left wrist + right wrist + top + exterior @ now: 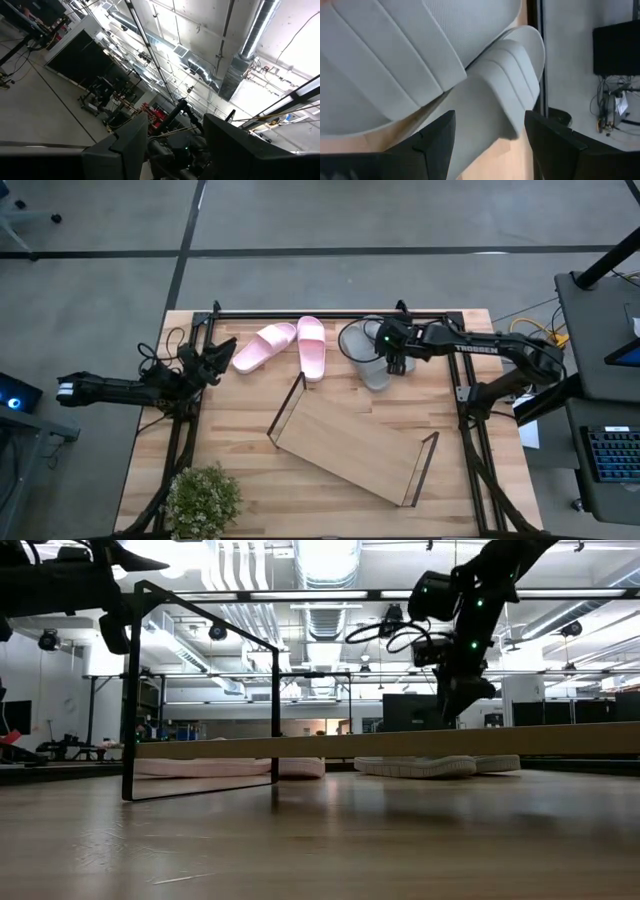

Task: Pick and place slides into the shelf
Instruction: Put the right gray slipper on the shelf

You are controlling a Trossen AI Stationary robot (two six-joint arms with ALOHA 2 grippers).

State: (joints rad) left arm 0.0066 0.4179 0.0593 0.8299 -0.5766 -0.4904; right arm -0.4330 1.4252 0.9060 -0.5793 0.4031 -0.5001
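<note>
While the right gripper (396, 366) is lowered over the grey slides (368, 350) in the upper centre-right of the high view, its fingers (436, 142) are seen spread apart, with a grey ribbed strap (496, 90) lying between and just beyond them. Nothing is clamped. The pink slides (290, 346) lie left of the grey pair, near the table's far edge. The shelf (350, 443) sits slanted at mid-table, well apart. The left gripper (218, 352) is held at the left, open and empty.
</note>
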